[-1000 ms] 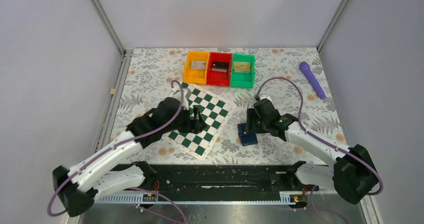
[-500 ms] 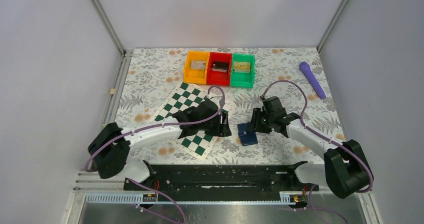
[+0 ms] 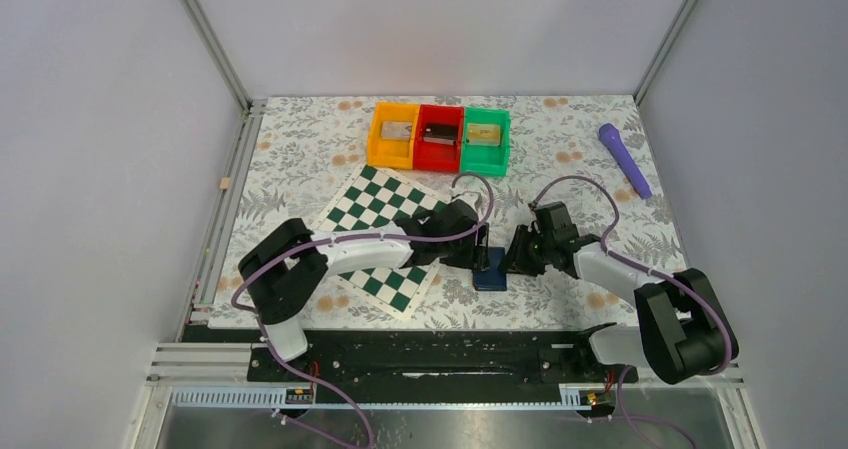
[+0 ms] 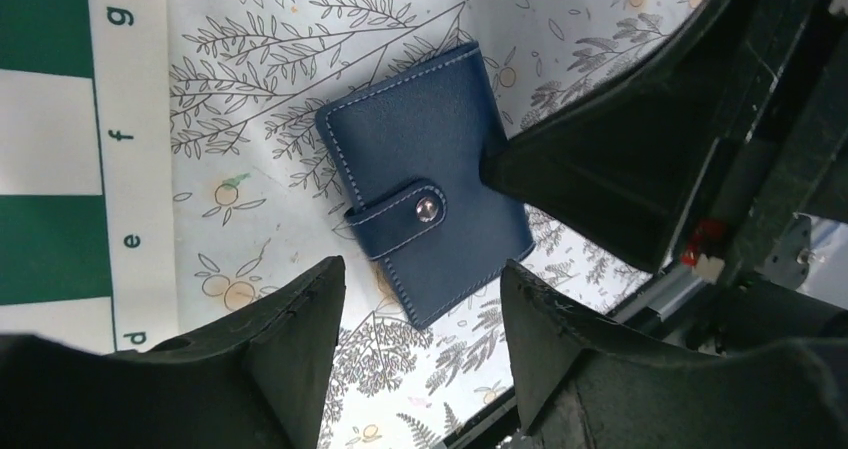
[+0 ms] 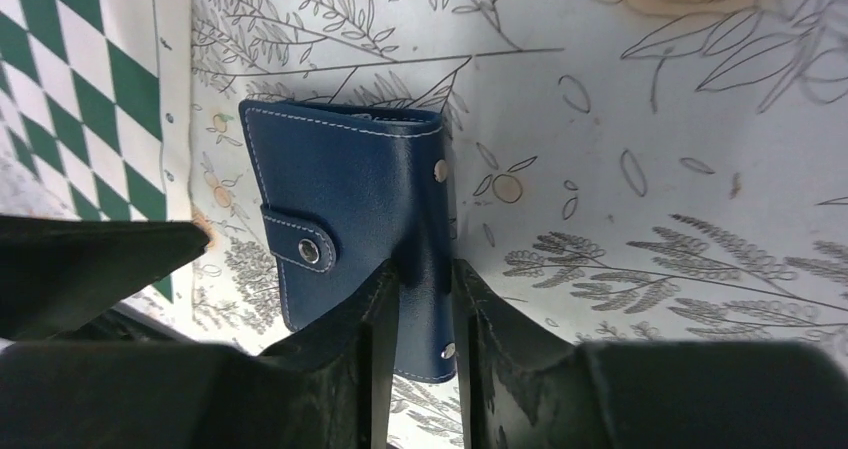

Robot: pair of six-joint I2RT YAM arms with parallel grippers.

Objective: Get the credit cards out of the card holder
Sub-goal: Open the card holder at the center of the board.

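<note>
Swung in from 9 o'clock, left gripper (image 4: 420,294) is held wide; snap-fastened card holder (image 4: 425,179), pinched by right gripper (image 5: 427,274), may be dragged unopened.

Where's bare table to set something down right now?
Bare: back-left cloth between the orange bin and the left rail; cloth between the green bin and the purple marker. Crowded: front centre, where the left gripper and right gripper flank the wallet beside the chessboard.
</note>
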